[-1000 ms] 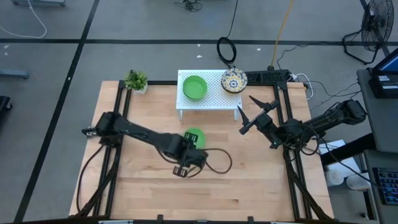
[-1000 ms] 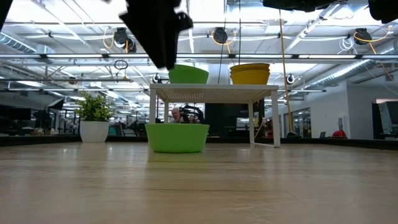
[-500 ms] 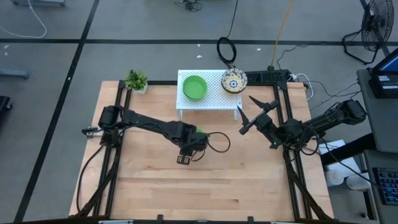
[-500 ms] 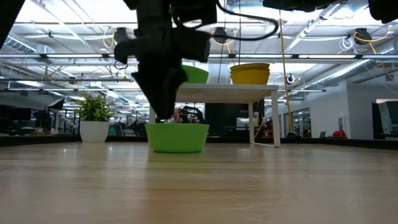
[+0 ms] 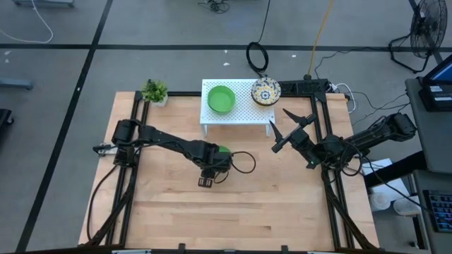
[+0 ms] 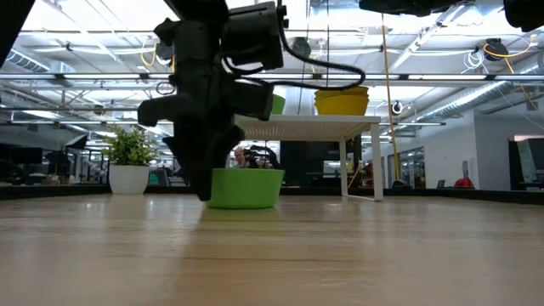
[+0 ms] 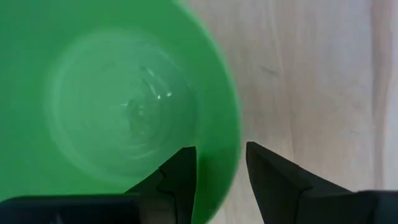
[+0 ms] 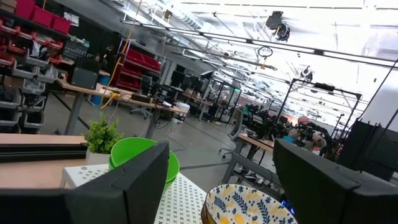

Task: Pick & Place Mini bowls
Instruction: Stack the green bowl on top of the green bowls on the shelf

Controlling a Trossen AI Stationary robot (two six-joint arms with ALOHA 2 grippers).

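Note:
A plain green mini bowl (image 5: 223, 150) (image 6: 245, 188) stands on the table in front of the white rack (image 5: 240, 109). My left gripper (image 5: 214, 161) (image 7: 217, 177) is down at it and open. One finger (image 7: 178, 176) stands inside the bowl and the other (image 7: 273, 183) outside, with the rim (image 7: 233, 152) between them. Another green bowl (image 5: 221, 99) (image 8: 142, 157) and a yellow floral bowl (image 5: 265, 92) (image 8: 247, 205) sit on the rack top. My right gripper (image 5: 288, 127) (image 8: 217, 186) waits open, raised to the right of the rack.
A small potted plant (image 5: 154, 91) (image 6: 129, 161) stands at the table's far left corner. The rack (image 6: 293, 127) stands on legs at the far edge. Bare wood lies near and to the left of the bowl. A black cable loops beside my left wrist (image 5: 244, 162).
My left gripper has come down and a little toward the far edge, from above and near of the green bowl to its rim. The bowl has stayed where it was.

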